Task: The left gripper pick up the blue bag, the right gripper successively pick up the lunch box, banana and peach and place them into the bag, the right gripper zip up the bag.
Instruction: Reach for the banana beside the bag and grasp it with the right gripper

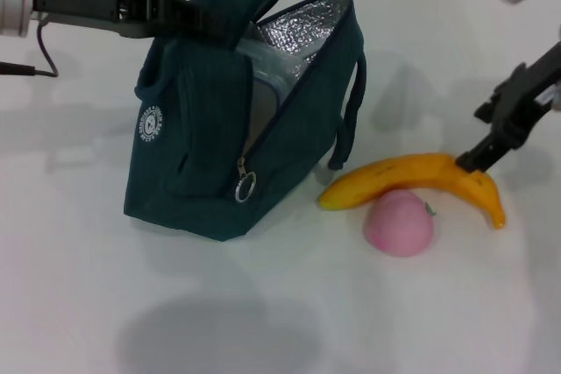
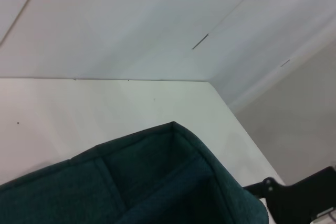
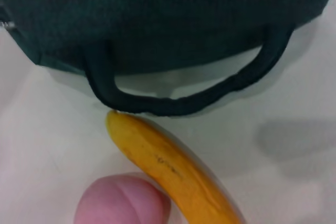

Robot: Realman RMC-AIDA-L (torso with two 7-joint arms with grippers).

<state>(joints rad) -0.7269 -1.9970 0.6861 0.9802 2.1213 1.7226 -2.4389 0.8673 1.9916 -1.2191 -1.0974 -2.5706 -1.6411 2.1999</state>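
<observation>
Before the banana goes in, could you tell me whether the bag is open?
Open: the blue bag gapes at the top, showing its foil lining.

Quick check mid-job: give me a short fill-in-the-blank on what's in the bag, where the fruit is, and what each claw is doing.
1. The left claw holds the blue bag up by one of its ____.
2. The right claw is down at the ____, which lies on the white table.
3. The peach sits on the table touching the banana, ____ the bag.
4. Through the bag's open top, the ____ already shows against the foil lining.

Missing words: handles; banana; outside; lunch box
</observation>
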